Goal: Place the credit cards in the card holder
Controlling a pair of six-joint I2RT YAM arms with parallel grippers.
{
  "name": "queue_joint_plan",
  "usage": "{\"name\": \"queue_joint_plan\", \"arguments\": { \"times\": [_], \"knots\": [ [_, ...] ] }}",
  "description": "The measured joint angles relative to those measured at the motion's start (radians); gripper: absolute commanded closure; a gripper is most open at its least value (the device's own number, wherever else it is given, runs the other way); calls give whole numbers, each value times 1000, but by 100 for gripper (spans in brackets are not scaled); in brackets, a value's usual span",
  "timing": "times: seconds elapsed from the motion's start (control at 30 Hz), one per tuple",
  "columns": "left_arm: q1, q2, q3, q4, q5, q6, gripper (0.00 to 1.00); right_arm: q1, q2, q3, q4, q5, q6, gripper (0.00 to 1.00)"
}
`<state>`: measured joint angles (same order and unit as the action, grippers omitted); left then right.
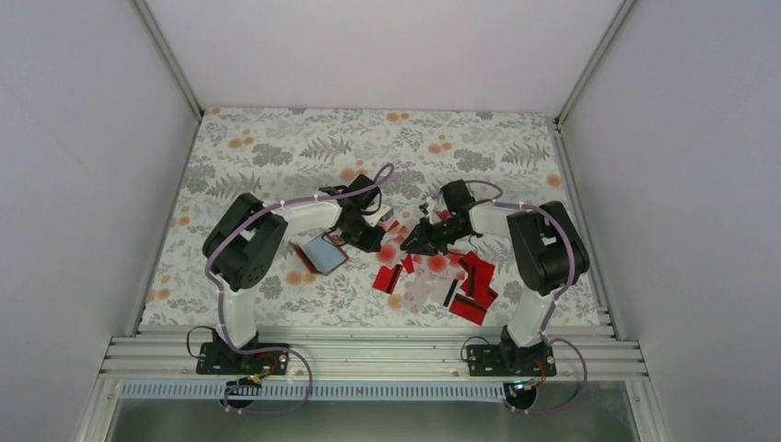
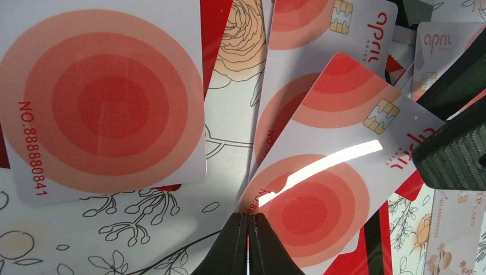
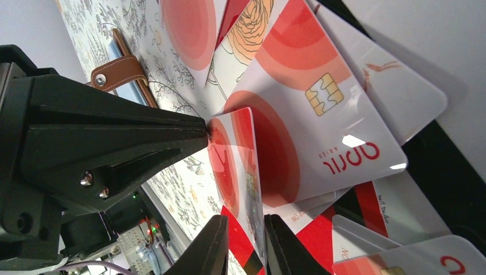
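Note:
My left gripper (image 2: 249, 220) is shut on the edge of a white credit card with red rings (image 2: 338, 172) and holds it tilted up off the pile. In the right wrist view that card (image 3: 232, 160) stands on edge between my right gripper's (image 3: 246, 222) parted jaws. It touches the right-hand finger, with a gap to the other. The left gripper (image 3: 198, 127) pinches its corner. In the top view both grippers, left (image 1: 376, 239) and right (image 1: 412, 244), meet over the scattered red and white cards (image 1: 460, 276). The brown card holder (image 1: 322, 253) lies open to the left, blue-grey inside.
Several loose cards lie overlapping under and right of the grippers (image 2: 103, 97). The holder's brown strap (image 3: 117, 71) shows behind the left gripper. The floral mat (image 1: 276, 157) is walled by white panels, with a metal rail (image 1: 368, 354) along the near edge.

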<state>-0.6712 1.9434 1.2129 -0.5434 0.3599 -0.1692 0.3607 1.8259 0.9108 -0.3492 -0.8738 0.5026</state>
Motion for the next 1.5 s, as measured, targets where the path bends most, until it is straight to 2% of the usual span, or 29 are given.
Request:
{"name": "queue_joint_plan", "arguments": {
  "times": [0.37, 0.57, 0.73, 1.07, 1.23, 1.37, 1.5],
  "knots": [
    [0, 0, 0, 1, 0, 0, 96, 11, 32, 31, -5, 9, 5, 88],
    [0, 0, 0, 2, 0, 0, 96, 21, 71, 54, -2, 6, 9, 96],
    [0, 0, 0, 2, 0, 0, 94, 22, 73, 67, -2, 0, 8, 96],
    [4, -44, 0, -61, -25, -10, 76, 26, 72, 93, -24, -28, -50, 96],
    [39, -148, 3, -111, -18, 8, 59, 27, 58, 114, -48, -58, -92, 96],
    [120, -269, 5, -134, 64, 58, 47, 27, 34, 128, -68, -104, -132, 96],
    [205, -372, 6, -146, 180, 131, 45, 27, -3, 145, -87, -159, -166, 96]
  ]
}}
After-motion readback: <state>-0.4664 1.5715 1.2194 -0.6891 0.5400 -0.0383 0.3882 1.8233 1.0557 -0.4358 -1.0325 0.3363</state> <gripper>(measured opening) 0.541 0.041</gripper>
